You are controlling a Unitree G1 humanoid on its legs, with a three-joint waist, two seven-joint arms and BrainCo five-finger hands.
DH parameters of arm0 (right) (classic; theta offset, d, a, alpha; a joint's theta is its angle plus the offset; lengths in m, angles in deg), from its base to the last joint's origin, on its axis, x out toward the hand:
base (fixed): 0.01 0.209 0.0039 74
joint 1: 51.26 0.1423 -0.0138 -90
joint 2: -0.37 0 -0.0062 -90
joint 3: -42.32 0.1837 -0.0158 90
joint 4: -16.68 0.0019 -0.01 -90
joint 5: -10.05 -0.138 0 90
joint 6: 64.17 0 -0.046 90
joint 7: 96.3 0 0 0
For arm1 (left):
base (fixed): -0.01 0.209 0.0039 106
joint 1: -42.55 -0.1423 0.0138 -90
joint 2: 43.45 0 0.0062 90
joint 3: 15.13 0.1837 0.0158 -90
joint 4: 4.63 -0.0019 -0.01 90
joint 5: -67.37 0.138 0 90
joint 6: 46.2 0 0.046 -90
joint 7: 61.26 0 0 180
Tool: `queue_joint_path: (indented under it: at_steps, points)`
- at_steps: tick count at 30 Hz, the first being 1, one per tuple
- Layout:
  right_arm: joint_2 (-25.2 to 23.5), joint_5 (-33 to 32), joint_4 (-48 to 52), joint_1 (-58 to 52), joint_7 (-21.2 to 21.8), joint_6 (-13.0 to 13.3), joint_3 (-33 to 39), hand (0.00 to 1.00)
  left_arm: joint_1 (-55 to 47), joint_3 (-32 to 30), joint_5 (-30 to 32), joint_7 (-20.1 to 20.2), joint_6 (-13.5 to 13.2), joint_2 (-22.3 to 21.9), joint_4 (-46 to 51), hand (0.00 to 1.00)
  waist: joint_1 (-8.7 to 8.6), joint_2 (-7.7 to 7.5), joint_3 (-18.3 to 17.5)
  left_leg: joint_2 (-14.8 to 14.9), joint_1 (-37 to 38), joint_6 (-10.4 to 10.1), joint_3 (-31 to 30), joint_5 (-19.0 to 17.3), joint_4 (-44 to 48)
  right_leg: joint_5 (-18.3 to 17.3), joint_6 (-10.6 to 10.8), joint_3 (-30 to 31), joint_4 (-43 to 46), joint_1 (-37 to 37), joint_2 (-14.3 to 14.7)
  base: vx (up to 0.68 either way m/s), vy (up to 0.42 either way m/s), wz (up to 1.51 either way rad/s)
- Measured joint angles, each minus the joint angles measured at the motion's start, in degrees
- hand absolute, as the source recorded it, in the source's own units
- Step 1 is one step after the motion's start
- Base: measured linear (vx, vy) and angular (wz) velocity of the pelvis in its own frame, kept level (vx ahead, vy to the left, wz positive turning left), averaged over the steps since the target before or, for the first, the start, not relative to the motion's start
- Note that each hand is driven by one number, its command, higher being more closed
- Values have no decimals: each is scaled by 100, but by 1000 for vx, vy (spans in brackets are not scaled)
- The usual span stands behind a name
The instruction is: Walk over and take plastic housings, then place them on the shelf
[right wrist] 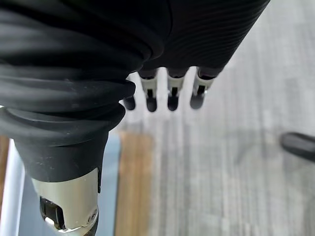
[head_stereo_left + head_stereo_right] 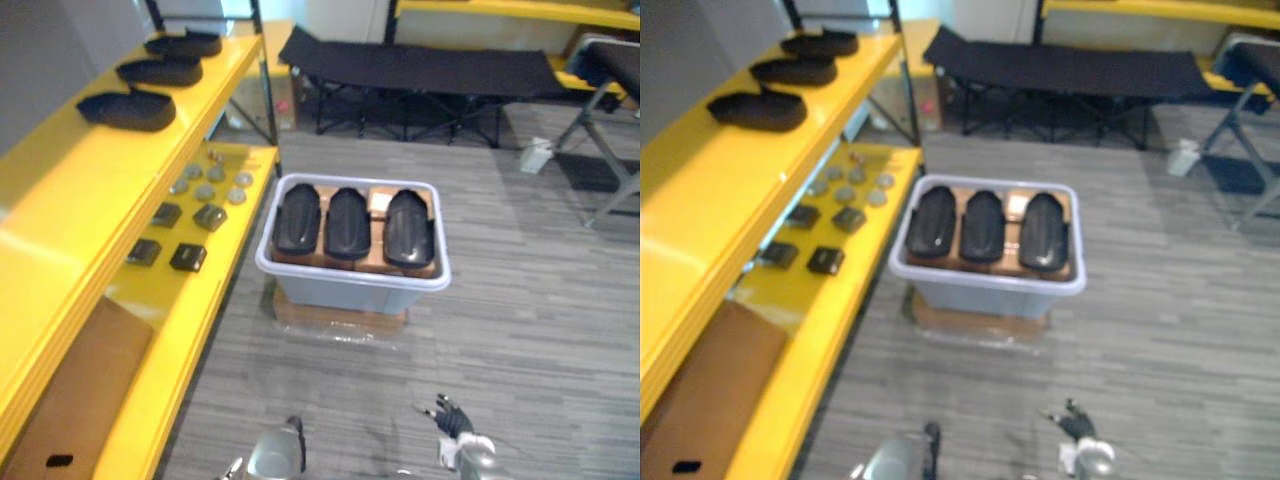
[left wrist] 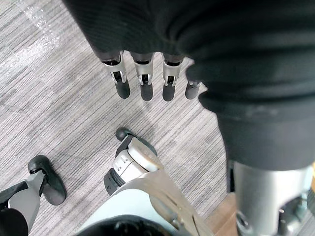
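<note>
Three black plastic housings (image 2: 350, 225) lie side by side in a grey bin (image 2: 350, 284) on the carpeted floor, straight ahead and well apart from the robot. They rest on a brown cardboard layer inside it. To the left stands the yellow shelf (image 2: 60, 210), whose top level carries a row of similar shelved housings (image 2: 128, 108) (three, as far as I can count), with bare yellow surface nearer the camera.

I judge the step in hand to be the walk-up: nothing has been picked, and both hands are low and short of the bin. The left hand (image 3: 143, 83) hangs with its fingers straight and a little apart, pointing at the floor, and holds nothing. The right hand (image 1: 171, 93) is in the same pose, its fingers loose, straight and empty.

The next move probably calls for closing the gap and stopping square to the bin's near rim. The right hand would then come forward and down over one housing. The shells look long, smooth and domed.
</note>
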Motion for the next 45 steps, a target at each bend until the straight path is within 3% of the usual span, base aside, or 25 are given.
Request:
queue_joint_path:
  at_steps: [1, 3, 4, 6, 7, 9, 11, 12, 13, 14, 15, 16, 19, 22, 23, 25, 28, 31, 33, 36, 38, 40, 41, 44, 45]
  points:
    - [-7, -16, -6, -39, 13, -25, 52, 0, 3, -21, -3, 2, -48, 3, 11, 0, 5, -48, 6, -52, 7, 101, 6, -230, 203, -175, 73, -8, 175, 33, -126, 287, 113, 10]
    - [-23, -40, -84, -269, 100, -83, 204, 0, 37, 25, -7, -19, -79, 41, 12, 0, -48, -118, -42, -209, 120, 222, -59, -639, 452, -443, 274, 49, 1543, -268, -489, 333, 133, 30]
    - [-71, -33, -152, -428, 121, -84, 217, 0, 108, 164, -3, -19, -119, 93, 88, 0, -64, -125, -98, -270, 190, 273, -208, -755, 526, -230, 310, 126, 2765, -756, -752, 307, 112, 52]
    - [-240, -37, -325, -550, 119, -94, 210, 0, 138, 262, -3, -28, -222, 162, 280, 0, -127, -159, -90, -283, 417, 278, -348, -855, 531, 539, 202, 221, 3958, -1214, -1010, 275, 43, 45]
    - [-339, -92, -370, -646, 124, -94, 287, 0, 120, 264, -8, -40, -286, 182, 346, 0, -161, -182, -110, -234, 596, 259, -453, -936, 481, 372, 45, 319, 4476, -1501, -1061, 357, -13, 38]
    - [-352, 84, -379, -741, 89, -90, 277, 0, 188, 440, -109, -77, -273, 290, 394, 0, -191, -227, -130, -46, 1022, 213, -583, -957, 147, -192, 0, 297, 3884, -1691, -811, 441, -101, 28]
    - [-349, 142, -348, -812, 20, -77, 309, 0, 335, 484, -165, -83, -267, 254, 460, 0, -247, -53, -188, 298, 1249, 64, -791, -939, -126, -289, 4, 417, 2306, -1829, -206, 376, -159, 35]
    - [-355, 155, -344, -812, -3, -76, 341, 0, 392, 487, -260, -90, -270, 241, 456, 0, -298, -41, -197, 345, 1241, -33, -856, -939, -128, -238, 32, 546, 1890, -1857, -87, 303, -179, 73]
    - [-386, 220, -345, -848, -11, -76, 385, 0, 487, 498, -342, -103, -264, 232, 424, 0, -396, -68, -203, 361, 1243, -213, -991, -967, -96, 131, 7, 833, 1123, -1877, 45, 306, -247, 92]
    - [-438, 357, -342, -934, -3, -76, 388, 0, 496, 559, -343, -106, -264, 237, 415, 0, -447, -135, -228, 314, 1335, -414, -1142, -1085, -87, 858, -18, 1096, 650, -1834, 63, 297, -293, 95]
    - [-455, 357, -334, -952, -4, -71, 427, 0, 513, 596, -343, -115, -269, 238, 361, 0, -480, -129, -250, 323, 1380, -512, -1218, -1144, -76, 958, 26, 1108, 743, -1797, 72, 294, -291, 72]
    - [-296, 495, -314, -949, 51, -79, 452, 0, 492, 645, -336, -181, -255, 73, 253, 0, -480, 125, -315, 523, 1410, -665, -1237, -1095, -116, 919, -44, 939, 835, -1706, 182, 211, -207, 40]
    - [-60, 1041, -257, -752, 434, -108, 212, 0, 513, 657, -263, -229, -234, -202, 210, 0, -468, 322, -319, 677, 1369, -845, -1171, -823, -276, 781, -200, 740, 697, -1639, 289, 205, -217, 25]
    - [45, 1274, -118, -569, 859, 171, -520, 0, 693, 746, -221, -267, -156, -184, 209, 0, -486, 220, -189, 685, 1179, -955, -1082, -450, -322, 762, -234, 429, 586, -1575, 210, 75, -144, 53]
    - [69, 1336, 15, -537, 962, 377, -809, 0, 747, 845, -222, -276, -157, -83, 196, 0, -486, 184, -93, 654, 1205, -919, -1084, -321, -406, 762, -234, 331, 514, -1452, 164, 8, -111, 43]
    - [113, 1632, 649, -401, 1147, 973, -1811, 0, 802, 938, -203, -266, -195, 53, 187, 0, -479, -49, 77, 579, 1209, -889, -1056, -87, -714, 767, -236, 234, 396, -1436, 71, -19, -100, 38]
    - [155, 1653, 1699, -174, 1517, 1403, -3335, 0, 921, 1091, -35, -269, -275, 135, 29, 0, -387, -88, 130, 574, 1169, -890, -1057, -72, -873, 868, -237, 105, 249, -1440, 59, -28, 0, 24]
    - [36, 1404, 3010, 492, 1996, 1618, -4929, 0, 1016, 1157, -32, -296, -297, 158, 9, 0, -178, -84, 133, 495, 1078, -888, -1066, -48, -902, 993, -195, 44, 102, -1437, 10, -56, 30, 16]
    - [-165, 840, 3942, 1020, 2143, 1512, -5573, 0, 1029, 1156, 10, -293, -288, 180, 11, 0, -75, -90, 134, 472, 1012, -889, -1080, -47, -891, 1041, -182, -22, 77, -1428, -19, -59, 44, 24]
    - [-690, 179, 4754, 1912, 1594, 1009, -5422, 0, 1059, 1127, 193, -242, -276, 259, 53, 0, 150, -126, 153, 450, 1019, -889, -1082, -48, -885, 1098, -201, -26, 74, -1399, -32, -89, 24, 9]
    - [-798, -21, 4818, 2594, 558, 619, -4327, 0, 1049, 1133, 458, -184, -268, 374, 51, 0, 157, -184, 185, 457, 1037, -887, -1043, -51, -886, 1183, -233, -13, 46, -1367, -23, -136, 23, 4]
    - [-765, -337, 4860, 2760, -357, 434, -3237, 0, 939, 1140, 588, -180, -286, 406, 65, 0, 146, -216, 195, 491, 1092, -824, -834, -105, -885, 1262, -227, 54, -3, -1359, 3, -159, 32, -21]
    - [-609, -449, 5025, 2695, -847, 412, -2631, 0, 842, 1153, 644, -179, -291, 415, 64, 0, 109, -166, 223, 554, 1156, -688, -711, -259, -875, 1314, -224, 146, -44, -1341, 77, -162, 46, -37]
    - [-83, -582, 5582, 2096, -1545, 415, -1640, 0, 614, 1184, 679, -138, -306, 442, 91, 0, 93, -161, 339, 620, 1161, -592, -422, -498, -640, 1418, -229, 379, -152, -1355, 166, -155, 68, -53]
    - [140, -677, 5837, 1681, -1800, 414, -1236, 0, 524, 1223, 685, -79, -332, 453, 110, 0, -42, -179, 348, 644, 1026, -562, -339, -595, -447, 1469, -212, 475, -203, -1412, 175, -190, 85, -41]
